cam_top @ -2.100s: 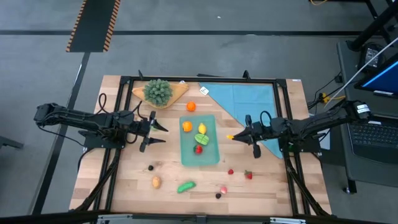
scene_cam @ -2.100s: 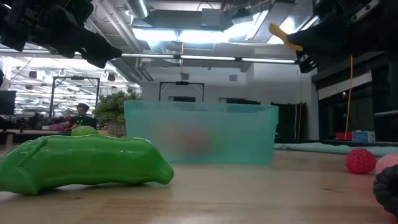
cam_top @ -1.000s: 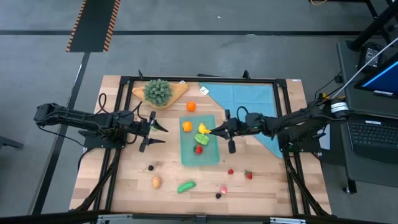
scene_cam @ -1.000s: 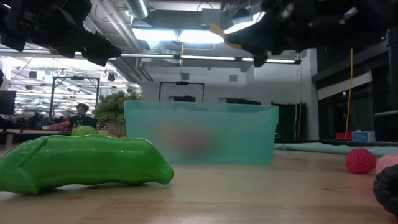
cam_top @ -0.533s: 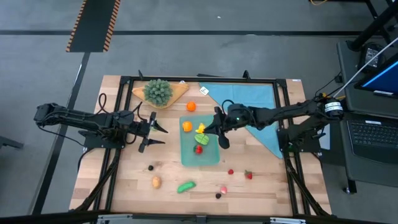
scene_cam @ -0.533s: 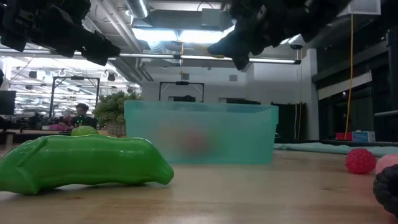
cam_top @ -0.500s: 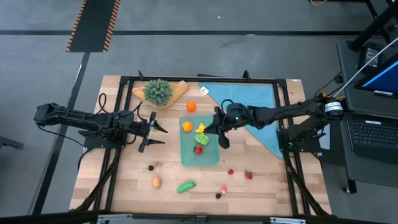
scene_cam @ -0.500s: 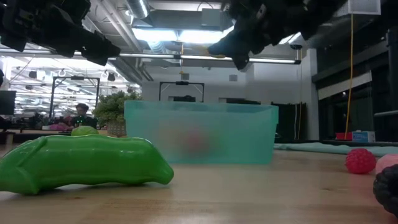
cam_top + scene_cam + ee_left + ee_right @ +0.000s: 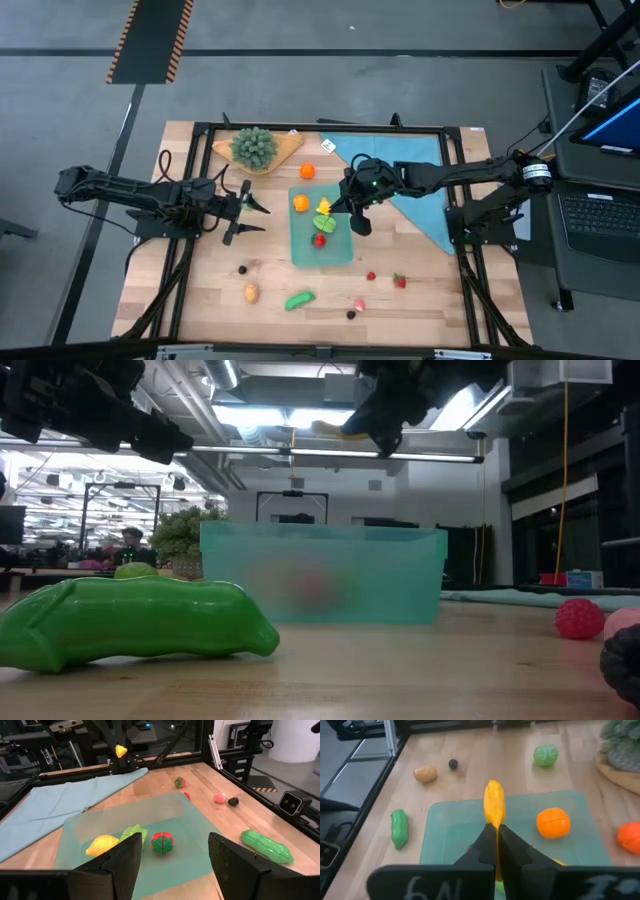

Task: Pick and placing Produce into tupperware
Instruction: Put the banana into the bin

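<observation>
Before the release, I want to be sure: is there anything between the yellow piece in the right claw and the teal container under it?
Nothing visible blocks it. The right claw, shut on the yellow piece, hangs above the open tupperware. Inside lie an orange piece, a lemon and other produce, with bare floor left. The left claw waits off to its side.

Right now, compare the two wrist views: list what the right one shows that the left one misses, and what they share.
Only the right wrist view: an orange fruit inside the tupperware, a brown piece and the leafy bunch.
Only the left wrist view: the blue cloth, the red piece and lemon inside, the open left gripper.
Both: the right gripper shut on a yellow piece, the tupperware and the green pod.
</observation>
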Robot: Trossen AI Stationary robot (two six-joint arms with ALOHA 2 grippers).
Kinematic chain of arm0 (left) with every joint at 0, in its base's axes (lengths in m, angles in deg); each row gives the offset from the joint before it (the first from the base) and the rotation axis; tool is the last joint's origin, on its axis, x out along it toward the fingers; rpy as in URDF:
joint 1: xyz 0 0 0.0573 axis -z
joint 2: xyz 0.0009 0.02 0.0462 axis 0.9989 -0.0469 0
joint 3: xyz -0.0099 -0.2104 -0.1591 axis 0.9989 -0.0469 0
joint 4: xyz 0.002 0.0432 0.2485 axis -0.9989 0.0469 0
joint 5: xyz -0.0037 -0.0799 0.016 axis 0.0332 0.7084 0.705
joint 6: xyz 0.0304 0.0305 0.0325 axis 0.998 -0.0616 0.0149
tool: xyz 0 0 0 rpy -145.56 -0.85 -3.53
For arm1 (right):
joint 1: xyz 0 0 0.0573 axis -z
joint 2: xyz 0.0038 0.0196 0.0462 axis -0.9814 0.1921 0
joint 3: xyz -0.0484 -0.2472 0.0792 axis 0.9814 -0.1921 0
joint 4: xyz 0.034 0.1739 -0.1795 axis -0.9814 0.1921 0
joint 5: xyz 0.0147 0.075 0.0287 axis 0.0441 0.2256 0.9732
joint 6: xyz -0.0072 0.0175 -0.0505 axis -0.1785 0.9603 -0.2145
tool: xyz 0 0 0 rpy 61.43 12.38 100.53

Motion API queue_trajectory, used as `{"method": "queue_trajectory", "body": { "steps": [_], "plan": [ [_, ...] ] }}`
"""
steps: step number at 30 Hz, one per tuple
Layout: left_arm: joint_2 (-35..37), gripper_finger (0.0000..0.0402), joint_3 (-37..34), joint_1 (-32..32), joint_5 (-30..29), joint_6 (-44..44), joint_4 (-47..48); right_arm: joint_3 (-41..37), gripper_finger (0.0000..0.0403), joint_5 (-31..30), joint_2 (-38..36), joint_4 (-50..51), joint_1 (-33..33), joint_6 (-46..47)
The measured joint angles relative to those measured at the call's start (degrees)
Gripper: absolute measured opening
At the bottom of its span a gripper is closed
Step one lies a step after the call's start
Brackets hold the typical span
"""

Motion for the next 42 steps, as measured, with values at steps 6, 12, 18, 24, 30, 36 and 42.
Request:
{"method": "queue_trajectory", "body": {
  "steps": [6,12,18,24,30,36,42],
  "plan": [
    [0.00,0.0220,0.00,0.00,0.00,-0.02,0.04,0.91,0.0006,0.16,0.00,3.41,0.00,0.09],
    [0.00,0.0220,0.00,0.00,-0.01,-0.04,0.05,0.97,0.0006,0.16,2.14,3.38,-0.37,0.19],
    [0.00,0.0220,0.00,0.00,-0.01,-0.06,0.24,0.97,0.0006,0.16,7.73,1.92,-1.12,-0.02],
    [0.00,0.0220,0.00,0.00,-0.02,-0.06,0.24,0.95,0.0006,0.18,13.21,-1.83,-1.53,-0.10],
    [0.00,0.0220,0.00,0.00,-0.02,-0.07,0.24,0.95,0.0006,2.95,18.17,-7.62,-1.53,-0.41],
    [0.00,0.0220,0.00,0.00,-0.02,-0.08,0.24,0.93,0.0006,3.69,21.66,-11.66,-1.61,-0.26],
    [-0.01,0.0220,0.00,0.00,-0.02,-0.06,0.24,0.93,0.0006,3.72,24.14,-14.61,-2.30,-0.37]
  ]
}}
